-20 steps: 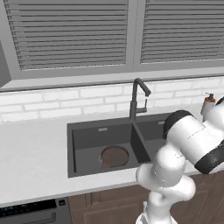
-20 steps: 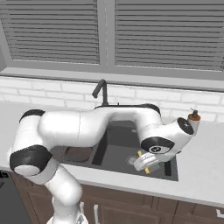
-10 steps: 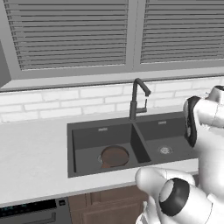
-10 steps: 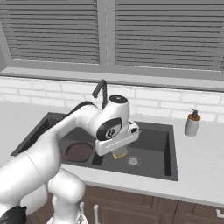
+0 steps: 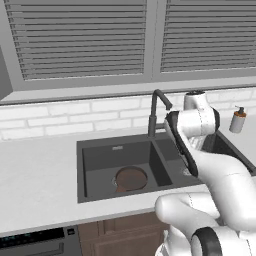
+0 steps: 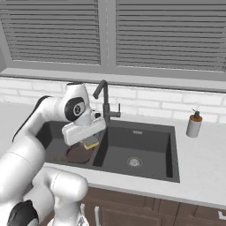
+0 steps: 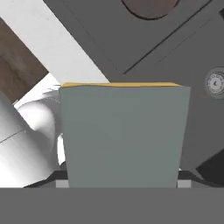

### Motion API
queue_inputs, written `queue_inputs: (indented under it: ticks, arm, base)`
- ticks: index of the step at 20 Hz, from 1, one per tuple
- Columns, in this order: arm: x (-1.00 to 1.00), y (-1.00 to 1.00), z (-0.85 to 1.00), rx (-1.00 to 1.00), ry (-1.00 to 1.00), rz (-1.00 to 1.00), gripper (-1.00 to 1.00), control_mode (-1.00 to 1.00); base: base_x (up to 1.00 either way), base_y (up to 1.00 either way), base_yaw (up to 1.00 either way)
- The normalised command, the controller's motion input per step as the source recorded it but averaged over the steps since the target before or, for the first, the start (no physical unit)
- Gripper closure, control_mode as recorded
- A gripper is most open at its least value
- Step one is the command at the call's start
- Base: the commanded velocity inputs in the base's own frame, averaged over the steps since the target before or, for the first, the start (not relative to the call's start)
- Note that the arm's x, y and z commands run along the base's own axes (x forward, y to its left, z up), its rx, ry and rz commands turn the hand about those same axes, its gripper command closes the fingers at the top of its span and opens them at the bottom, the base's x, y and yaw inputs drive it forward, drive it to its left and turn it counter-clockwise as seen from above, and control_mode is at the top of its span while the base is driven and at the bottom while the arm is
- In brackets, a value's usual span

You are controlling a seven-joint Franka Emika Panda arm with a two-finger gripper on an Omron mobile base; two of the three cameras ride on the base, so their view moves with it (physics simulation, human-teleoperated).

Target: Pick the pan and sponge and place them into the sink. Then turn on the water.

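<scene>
Sponge (image 6: 91, 142) is seen held under the claw (image 6: 90, 140), at centre left of the right base frame, above the divider between the two basins. In the hand frame the sponge (image 7: 124, 135) takes up the centre, greenish-grey face toward the lens, a yellow edge along its top. The claw's tips are hidden behind it; the claw is judged closed on the sponge at a fairly wide spread.

Pan (image 5: 131, 178) is noted lying in the left basin of the sink (image 5: 100, 155), at centre of the left base frame; its handle cannot be made out. The same pan (image 6: 78, 153) shows below and left of the claw in the right base frame, and at the top edge of the hand frame (image 7: 150, 8).

Change: a second ago the claw was low at the right side of the sink, near the soap bottle (image 6: 193, 125); half a second ago it was over the right basin; now it has been swung across to the left, beside the faucet (image 6: 105, 100). The sponge has been carried along throughout. The claw's spread is unchanged.

Meaning for the task: the pan step is judged done. The sponge is over the sink but not yet released. The faucet is untouched, with no water seen.
</scene>
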Motion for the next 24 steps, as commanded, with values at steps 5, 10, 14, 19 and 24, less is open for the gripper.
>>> queue_inputs:
  ticks: [5,10,14,19,24]
  arm:
    - [0.43,1.00,0.01,0.00,0.14,0.25,1.00,-1.00]
    - [0.43,1.00,0.00,0.00,0.01,0.21,1.00,-1.00]
    - [0.53,0.89,-0.15,0.00,-0.01,0.10,1.00,-1.00]
    - [0.51,0.59,-0.37,0.05,-0.07,0.07,1.00,-1.00]
    - [0.66,0.19,-0.42,0.09,-0.05,0.05,1.00,-1.00]
  base:
    - [0.00,0.00,0.00]
    - [0.00,0.00,0.00]
    - [0.00,0.00,0.00]
    - [0.00,0.00,0.00]
    - [0.00,0.00,0.00]
